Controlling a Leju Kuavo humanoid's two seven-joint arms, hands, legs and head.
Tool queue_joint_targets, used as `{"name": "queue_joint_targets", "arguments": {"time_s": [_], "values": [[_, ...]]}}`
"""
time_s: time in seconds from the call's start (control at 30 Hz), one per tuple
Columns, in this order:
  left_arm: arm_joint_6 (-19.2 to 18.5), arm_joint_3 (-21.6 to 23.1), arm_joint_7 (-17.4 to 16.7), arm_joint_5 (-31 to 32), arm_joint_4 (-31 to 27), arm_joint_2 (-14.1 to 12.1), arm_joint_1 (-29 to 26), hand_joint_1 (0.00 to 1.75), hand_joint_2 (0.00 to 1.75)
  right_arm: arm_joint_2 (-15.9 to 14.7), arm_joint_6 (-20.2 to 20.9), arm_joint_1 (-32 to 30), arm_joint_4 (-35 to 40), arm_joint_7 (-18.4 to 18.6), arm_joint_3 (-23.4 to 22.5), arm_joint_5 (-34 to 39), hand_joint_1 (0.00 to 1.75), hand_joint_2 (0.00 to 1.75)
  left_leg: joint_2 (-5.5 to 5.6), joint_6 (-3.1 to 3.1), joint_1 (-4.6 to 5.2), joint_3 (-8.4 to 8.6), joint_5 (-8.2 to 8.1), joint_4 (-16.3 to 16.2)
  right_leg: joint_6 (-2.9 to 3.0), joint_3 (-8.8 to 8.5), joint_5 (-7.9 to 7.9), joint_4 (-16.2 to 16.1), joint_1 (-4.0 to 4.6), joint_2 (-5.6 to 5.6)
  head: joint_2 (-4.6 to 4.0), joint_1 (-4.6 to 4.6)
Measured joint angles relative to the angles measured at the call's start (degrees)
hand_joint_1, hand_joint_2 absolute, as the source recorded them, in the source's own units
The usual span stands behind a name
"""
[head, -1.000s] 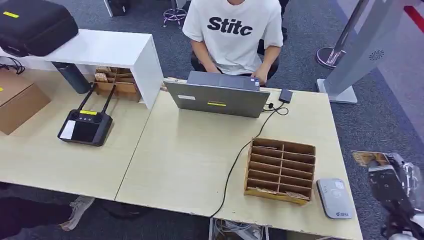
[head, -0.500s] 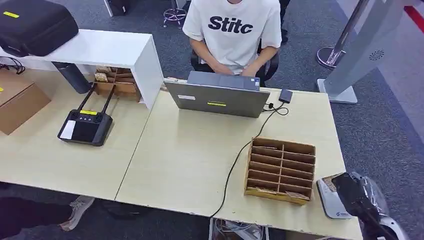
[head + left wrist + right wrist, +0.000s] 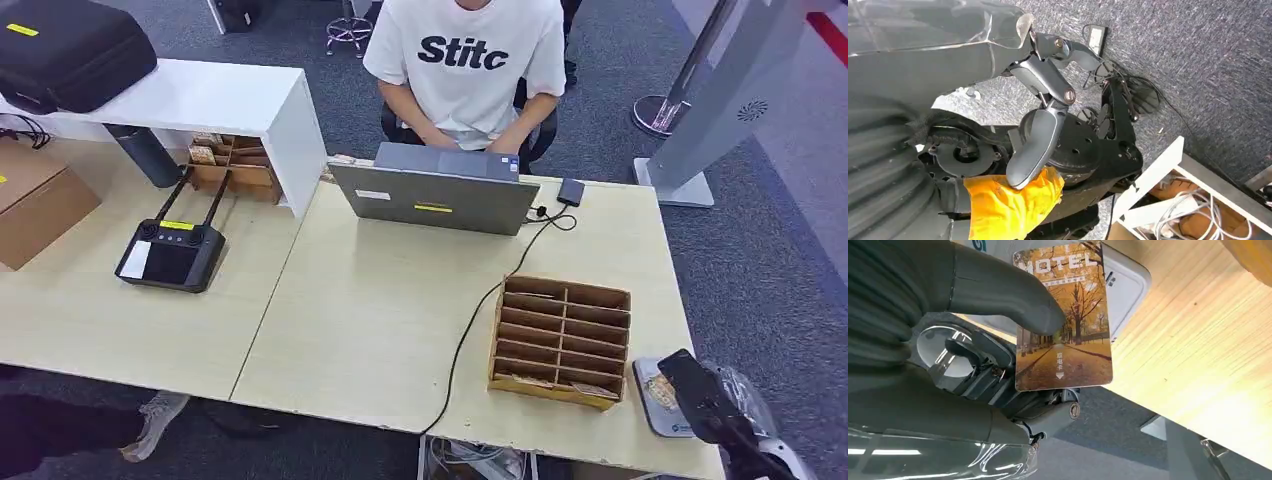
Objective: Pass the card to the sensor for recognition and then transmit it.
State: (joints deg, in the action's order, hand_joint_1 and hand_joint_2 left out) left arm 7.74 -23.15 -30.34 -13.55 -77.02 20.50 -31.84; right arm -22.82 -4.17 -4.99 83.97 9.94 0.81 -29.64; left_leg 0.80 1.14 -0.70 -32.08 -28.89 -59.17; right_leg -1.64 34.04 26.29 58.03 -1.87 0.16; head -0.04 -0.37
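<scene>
My right hand (image 3: 700, 398) hovers over the grey card sensor (image 3: 662, 397) at the near right corner of the table. It pinches a hotel card (image 3: 1065, 320) with an autumn-tree picture between thumb (image 3: 1003, 295) and fingers; in the right wrist view the card lies just above the white-grey sensor (image 3: 1125, 287). In the head view a strip of the card (image 3: 660, 388) peeks out beside the hand over the sensor. My left hand (image 3: 1040, 130) hangs by the body, fingers curled with nothing in them.
A brown slotted card organiser (image 3: 560, 340) stands just left of the sensor. A cable (image 3: 470, 330) runs past it toward the laptop (image 3: 435, 195), where a person (image 3: 465, 60) sits. A black controller (image 3: 170, 250) and boxes lie on the left table (image 3: 80, 320).
My right hand came down and now holds the card over the sensor. In the last half second it barely shifted. The person's hands moved slightly.
</scene>
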Motion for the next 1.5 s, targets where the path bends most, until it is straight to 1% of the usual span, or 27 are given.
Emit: {"name": "queue_joint_targets", "arguments": {"time_s": [0.23, 0.27, 0.3, 0.37, 0.4, 0.43, 0.47, 0.57, 0.63, 0.7, 0.77, 0.8, 0.83, 0.87, 0.93, 1.03, 1.07, 1.13, 1.2, 1.3, 1.43, 1.5], "values": [[0.0, -0.1, 0.0, 0.0, 0.0, 0.0, 0.0, 0.0, 1.75, -0.2, 0.0, 0.0, -0.1, 0.5, 0.0, 0.0, 1.75, 1.75, 0.0, 0.0, 0.0, 0.02, 0.0, 0.0, 0.0, -0.01, 0.0, 0.0, 0.0, 0.0, 0.0, 0.02], [0.0, -0.1, 0.0, 0.0, 0.0, 0.0, 0.0, 0.0, 1.75, -0.2, -0.5, -0.1, -0.1, 0.0, 0.0, 0.0, 1.75, 1.75, 0.0, 0.0, 0.0, 0.03, 0.0, 0.0, 0.0, -0.02, 0.0, 0.0, 0.0, 0.0, 0.0, 0.02], [0.1, -0.1, 0.0, 0.0, 0.0, 0.0, 0.0, 0.0, 1.75, -0.2, -2.1, -0.3, 0.0, -1.7, 0.0, 0.0, 1.75, 1.75, 0.01, 0.0, 0.0, 0.03, 0.0, 0.0, 0.0, -0.03, 0.0, 0.0, 0.0, 0.0, 0.0, 0.02], [0.8, 0.0, 1.1, -0.8, 0.0, 0.0, -0.1, 0.0, 1.75, 0.4, -7.4, -1.1, 3.0, -9.1, -0.3, 0.2, 1.75, 1.75, -0.01, 0.0, 0.0, 0.01, 0.0, 0.0, 0.01, -0.01, -0.01, 0.0, 0.0, 0.04, 0.0, 0.02], [1.1, 0.2, 1.8, -1.2, 0.0, 0.1, -0.1, 0.0, 1.75, 0.9, -9.6, -0.8, 6.7, -12.3, -0.4, 0.0, 1.75, 1.75, -0.03, 0.0, 0.0, 0.01, 0.0, 0.0, 0.01, -0.01, -0.01, 0.0, 0.0, 0.04, 0.0, 0.0], [1.2, 0.5, 2.4, -1.6, 0.0, 0.1, -0.2, 0.0, 1.75, 1.0, -10.2, 1.3, 11.3, -14.3, -0.5, 0.4, 1.75, 1.75, -0.07, 0.02, 0.0, 0.02, 0.01, 0.0, 0.01, 0.0, -0.01, 0.1, 0.0, 0.07, 0.0, 0.02], [0.9, 0.5, 2.6, -1.6, 0.0, 0.1, -0.2, 0.0, 1.75, 1.0, -10.3, 2.2, 12.5, -15.5, -0.6, 1.2, 1.75, 1.75, -0.06, 0.02, 0.0, 0.01, 0.02, 0.0, 0.01, 0.0, -0.01, 0.1, 0.0, 0.06, 0.0, 0.02], [-0.5, 0.5, 3.2, -1.1, 0.0, 0.1, -0.3, 0.0, 1.75, 1.0, -10.1, 5.3, 14.5, -18.7, -0.5, 3.5, 1.75, 1.75, -0.1, 0.02, 0.0, 0.0, 0.02, 0.0, 0.05, -0.01, -0.06, 0.1, -0.01, 0.08, 0.0, 0.02], [-2.4, 0.4, 3.5, 0.1, 0.0, 0.1, -0.1, 0.0, 1.75, 1.0, -8.6, 9.6, 14.9, -19.5, 0.3, 4.5, 1.75, 1.75, -0.21, 0.04, 0.0, -0.02, 0.04, 0.0, 0.09, 0.02, -0.12, 0.1, -0.02, 0.22, 0.0, 0.02], [-5.4, -0.2, 3.6, 2.4, 0.3, 0.1, 0.5, 0.0, 1.75, 1.0, -6.1, 15.9, 14.3, -18.9, 2.5, 3.8, 1.75, 1.75, -0.36, 0.11, 0.0, -0.03, 0.11, 0.0, 0.15, 0.08, -0.2, 0.1, -0.01, 0.37, 0.0, 0.02], [-9.3, -1.7, 4.2, 5.2, 1.2, 0.0, 2.1, 0.0, 1.75, 1.0, -3.0, 23.8, 11.4, -17.2, 6.5, 3.2, 1.75, 1.75, -0.49, 0.07, 0.0, -0.05, 0.23, 0.0, 0.13, 0.16, -0.37, 0.1, -0.01, 0.47, 0.0, 0.04], [-11.2, -2.8, 4.5, 6.8, 2.1, 0.0, 3.2, 0.0, 1.75, 1.2, -2.2, 27.8, 9.3, -16.5, 8.6, 3.1, 1.75, 1.75, -0.47, 0.18, 0.0, -0.1, 0.34, 0.0, 0.18, 0.21, -0.42, 0.1, -0.01, 0.46, 0.0, 0.02], [-13.1, -4.4, 4.8, 8.4, 3.4, 0.0, 4.4, 0.0, 1.75, 1.7, -1.8, 31.8, 6.7, -15.8, 11.0, 3.1, 1.75, 1.75, -0.45, 0.15, 0.0, -0.11, 0.39, 0.0, 0.16, 0.29, -0.46, 0.1, -0.01, 0.45, 0.0, 0.0], [-13.9, -5.7, 5.1, 9.1, 4.2, 0.0, 5.2, 0.0, 1.75, 1.9, -1.8, 34.5, 5.0, -15.4, 12.7, 3.2, 1.75, 1.75, -0.36, 0.2, -0.02, -0.11, 0.45, 0.0, 0.18, 0.28, -0.47, 0.1, 0.02, 0.37, 0.0, 0.0], [-14.9, -7.7, 5.3, 9.8, 5.4, 0.1, 6.2, 0.0, 1.75, 2.0, -2.0, 37.9, 3.1, -15.1, 15.4, 3.6, 1.75, 1.75, -0.04, 0.24, -0.04, -0.15, 0.57, 0.0, 0.18, 0.24, -0.47, 0.1, 0.04, 0.12, 0.0, 0.02], [-15.5, -9.2, 5.5, 10.2, 6.4, 0.1, 6.5, 0.0, 1.75, 2.1, -2.1, 40.1, 1.5, -14.6, 17.6, 4.1, 1.75, 1.75, 0.03, 0.22, -0.04, -0.32, 0.6, 0.0, 0.18, 0.29, -0.47, 0.2, 0.03, 0.04, 0.0, 0.02], [-15.8, -9.6, 5.6, 10.4, 6.7, 0.1, 6.7, 0.0, 1.75, 2.1, -1.7, 41.1, 0.8, -14.2, 18.4, 3.9, 1.75, 1.75, 0.02, 0.22, -0.03, -0.42, 0.59, 0.0, 0.18, 0.33, -0.47, 0.2, 0.02, 0.05, 0.0, 0.04], [-17.7, -10.9, 6.4, 12.5, 7.8, 0.0, 7.7, 0.0, 1.75, 3.1, -0.1, 45.1, -2.3, -12.3, 21.0, 2.1, 1.75, 1.75, -0.11, 0.22, -0.01, -0.52, 0.6, 0.0, 0.24, 0.51, -0.53, 0.2, -0.01, 0.16, 0.0, 0.02], [-19.9, -12.5, 7.4, 15.2, 9.5, -0.1, 9.6, 0.0, 1.75, 5.3, 1.3, 51.1, -7.7, -9.3, 24.1, 0.3, 1.75, 1.75, -0.19, 0.25, -0.01, -0.54, 0.63, 0.0, 0.33, 0.6, -0.59, 0.3, -0.01, 0.22, 0.0, 0.04], [-22.7, -15.6, 9.4, 20.0, 13.3, -0.7, 12.6, 0.0, 1.75, 9.5, 2.6, 60.4, -18.4, -5.7, 28.9, -2.8, 1.75, 1.75, -0.14, 0.37, -0.04, -0.5, 0.78, 0.0, 0.38, 0.62, -0.63, 0.3, 0.03, 0.18, 0.0, 0.0], [-23.9, -18.5, 10.7, 23.5, 17.8, -1.6, 15.6, 0.0, 1.75, 15.1, 4.3, 69.1, -31.9, -2.0, 34.1, -5.4, 1.75, 1.75, 0.02, 0.51, -0.06, -0.52, 0.92, 0.0, 0.42, 0.7, -0.65, 0.4, 0.04, 0.08, 0.0, -0.02], [-24.1, -19.6, 11.2, 24.5, 19.4, -1.8, 16.5, 0.0, 1.75, 17.3, 4.4, 71.5, -36.9, -0.9, 35.3, -5.5, 1.75, 1.75, 0.09, 0.52, -0.09, -0.54, 0.92, 0.0, 0.42, 0.7, -0.65, 0.4, 0.06, 0.02, 0.0, 0.04]]}}
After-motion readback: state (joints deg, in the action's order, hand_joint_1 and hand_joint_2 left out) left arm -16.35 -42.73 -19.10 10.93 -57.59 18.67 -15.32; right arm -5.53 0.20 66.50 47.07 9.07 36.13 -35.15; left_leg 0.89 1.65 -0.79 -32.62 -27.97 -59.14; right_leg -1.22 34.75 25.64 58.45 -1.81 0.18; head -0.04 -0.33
